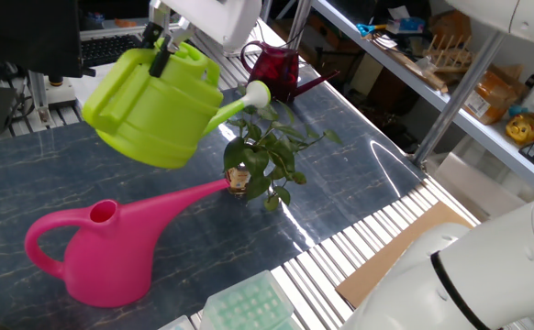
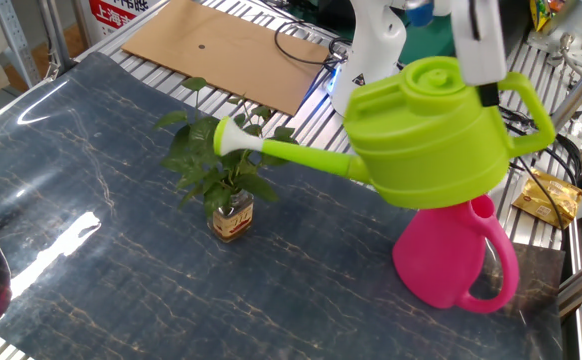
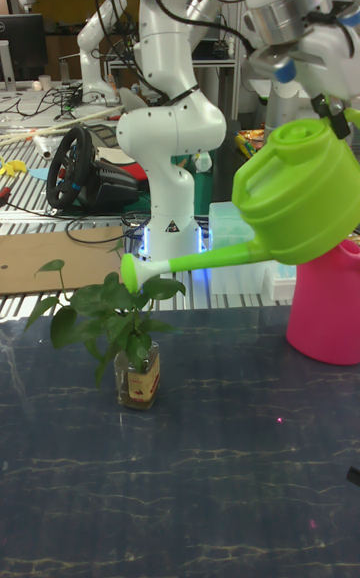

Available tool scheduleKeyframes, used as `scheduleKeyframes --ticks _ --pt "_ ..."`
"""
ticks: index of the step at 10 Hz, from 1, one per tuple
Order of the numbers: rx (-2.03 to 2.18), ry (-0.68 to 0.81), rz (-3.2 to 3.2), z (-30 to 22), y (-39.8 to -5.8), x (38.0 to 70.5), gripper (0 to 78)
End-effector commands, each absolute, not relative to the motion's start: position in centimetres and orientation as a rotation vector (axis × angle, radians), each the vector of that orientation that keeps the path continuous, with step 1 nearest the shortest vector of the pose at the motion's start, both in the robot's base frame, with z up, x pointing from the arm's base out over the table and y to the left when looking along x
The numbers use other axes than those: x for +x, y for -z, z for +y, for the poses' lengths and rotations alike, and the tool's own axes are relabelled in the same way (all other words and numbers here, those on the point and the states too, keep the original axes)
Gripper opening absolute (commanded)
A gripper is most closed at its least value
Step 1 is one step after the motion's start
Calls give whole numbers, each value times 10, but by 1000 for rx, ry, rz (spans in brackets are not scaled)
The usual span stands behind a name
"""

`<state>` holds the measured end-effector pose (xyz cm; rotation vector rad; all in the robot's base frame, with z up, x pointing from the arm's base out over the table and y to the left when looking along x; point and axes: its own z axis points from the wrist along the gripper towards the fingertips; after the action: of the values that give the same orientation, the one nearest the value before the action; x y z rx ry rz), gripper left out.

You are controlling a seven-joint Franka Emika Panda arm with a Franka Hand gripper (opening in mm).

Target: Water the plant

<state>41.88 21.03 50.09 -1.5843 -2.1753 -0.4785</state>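
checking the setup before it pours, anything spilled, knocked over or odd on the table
Nothing stands out. The plant stands upright in its jar, the pink watering can sits upright, and the gripper holds the green watering can by its handle, spout over the leaves. No spilled water shows.

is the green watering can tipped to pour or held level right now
Tipped slightly. The green watering can, held up by the gripper, slants its spout toward the rose over the plant. No water is visible.
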Motion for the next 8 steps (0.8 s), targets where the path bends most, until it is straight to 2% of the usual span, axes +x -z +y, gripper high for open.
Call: scheduleKeyframes --ticks 1,4,8 --pt "-1625 468 -2141 226 -514 407 13" --pt "-1644 431 -2191 229 -516 389 13" --pt "-1700 325 -2294 228 -518 389 13"
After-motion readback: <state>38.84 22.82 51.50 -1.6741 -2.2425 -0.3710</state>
